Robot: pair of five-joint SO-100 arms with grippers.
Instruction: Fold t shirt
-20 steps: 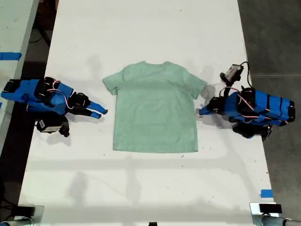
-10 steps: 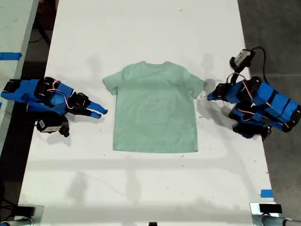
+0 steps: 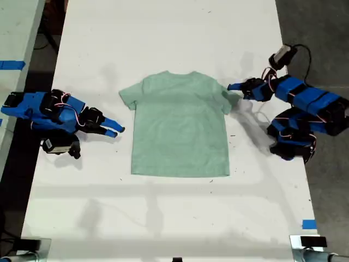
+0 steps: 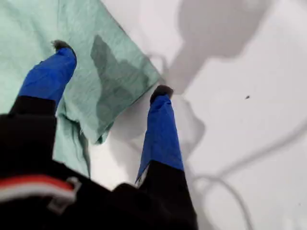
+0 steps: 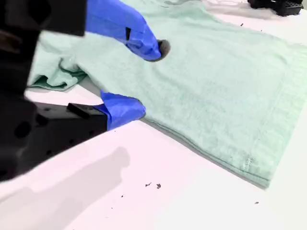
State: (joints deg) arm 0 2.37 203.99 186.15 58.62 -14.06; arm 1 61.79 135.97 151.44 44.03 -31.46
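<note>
The pale mint-green t shirt (image 3: 180,128) lies flat on the white table (image 3: 163,33), neck toward the exterior view's top. My first gripper (image 3: 235,87) (image 4: 111,67) is open at the sleeve (image 4: 112,72) on the exterior view's right: one fingertip (image 4: 61,46) is over the fabric, the other over bare table just off the sleeve's corner. My second gripper (image 3: 116,130) (image 5: 146,79) stands open, low over the table, a short way off the shirt's side (image 5: 201,96) on the exterior view's left, holding nothing.
The second arm's body (image 3: 46,112) lies along the table's edge on the exterior view's left. On the exterior view's right, the first arm's base (image 3: 292,144) stands by the other edge. Blue tape (image 3: 308,224) marks that side's lower corner.
My first arm has lifted and swung from beside the shirt's lower side toward the exterior view's top, bringing its gripper to the sleeve. The second arm has not moved.
</note>
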